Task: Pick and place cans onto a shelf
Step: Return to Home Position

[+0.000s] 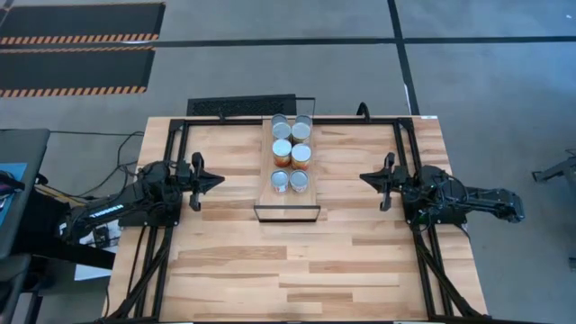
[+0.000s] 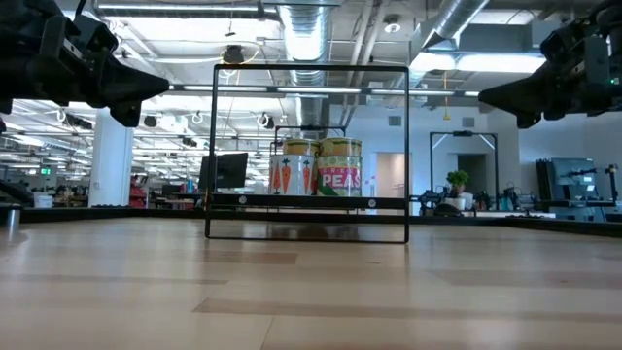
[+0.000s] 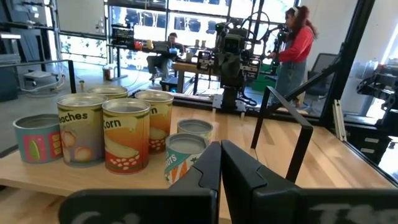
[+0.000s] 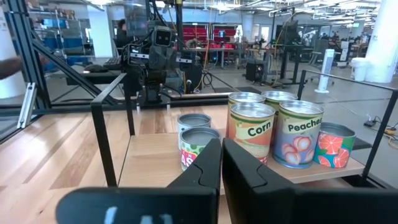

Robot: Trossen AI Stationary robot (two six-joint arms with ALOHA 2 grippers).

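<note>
Several cans point(image 1: 291, 154) stand upright in two rows on the far part of the light-wood shelf point(image 1: 288, 205), a plank in a thin black frame at the table's middle. Two are orange-labelled point(image 1: 301, 157). The left wrist view shows a peaches can point(image 3: 81, 127) and a corn can point(image 3: 126, 134); the right wrist view shows another corn can and another peaches can. My left gripper point(image 1: 219, 180) is shut and empty left of the shelf, above the table. My right gripper point(image 1: 364, 177) is shut and empty right of the shelf.
The shelf's black frame rises as a tall open rectangle point(image 2: 306, 156) over the plank's ends. Black rails point(image 1: 171, 162) run along the table's left and right sides. Bare tabletop point(image 1: 297, 270) lies toward the near edge. A person point(image 3: 292, 50) stands in the room beyond.
</note>
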